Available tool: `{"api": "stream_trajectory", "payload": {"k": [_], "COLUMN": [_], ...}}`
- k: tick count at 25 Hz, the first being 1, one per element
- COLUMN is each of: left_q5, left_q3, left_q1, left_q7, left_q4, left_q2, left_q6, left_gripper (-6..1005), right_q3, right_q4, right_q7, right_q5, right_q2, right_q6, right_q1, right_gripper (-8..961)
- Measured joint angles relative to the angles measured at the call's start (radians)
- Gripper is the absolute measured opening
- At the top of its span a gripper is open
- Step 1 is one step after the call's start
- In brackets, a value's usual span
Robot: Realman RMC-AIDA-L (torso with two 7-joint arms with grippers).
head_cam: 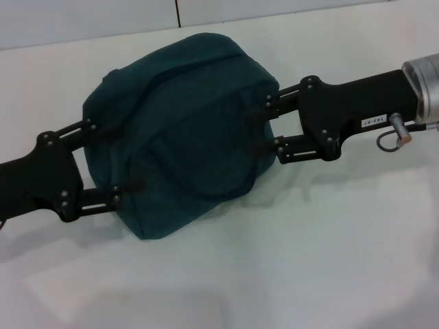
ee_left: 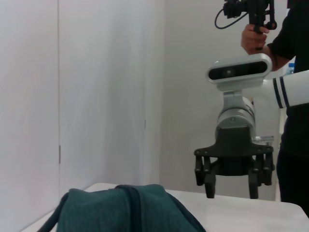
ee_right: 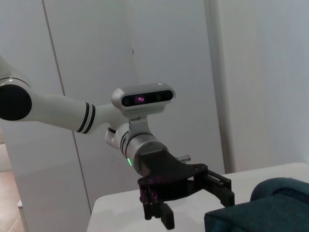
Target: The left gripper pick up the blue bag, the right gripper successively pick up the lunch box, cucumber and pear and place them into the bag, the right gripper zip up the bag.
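The blue bag [head_cam: 182,130] lies on the white table [head_cam: 309,260] in the middle of the head view, looking closed, with a loop handle across its front. My left gripper [head_cam: 104,162] is at the bag's left end, open, its two fingers spread along that side. On the opposite side, my right gripper [head_cam: 269,125] is also open, fingertips right at the fabric. The left wrist view shows the bag's top [ee_left: 125,210] and the right gripper [ee_left: 231,191] beyond it. The right wrist view shows the left gripper [ee_right: 193,208] beside the bag [ee_right: 260,212]. Lunch box, cucumber and pear are out of view.
A person [ee_left: 289,72] holding a camera rig stands behind the right arm in the left wrist view. White wall panels [ee_left: 96,96] back the table. The table's far edge [head_cam: 309,14] runs just behind the bag.
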Motion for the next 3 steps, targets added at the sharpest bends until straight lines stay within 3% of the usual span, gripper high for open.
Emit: {"api": "stream_trajectory", "payload": {"k": [3], "left_q5": [0.000], "left_q3": [-0.008], "left_q1": [0.002], "left_q7": [0.000], "left_q4": [0.000], "left_q2": [0.000], "left_q6": [0.000], "left_gripper": [875], "right_q3": [0.000], "right_q4": [0.000], "right_q7": [-0.002], "right_q5": [0.000], "right_q2": [0.001], "right_q6": [0.003], "right_q1": [-0.001], "right_gripper": [457]}}
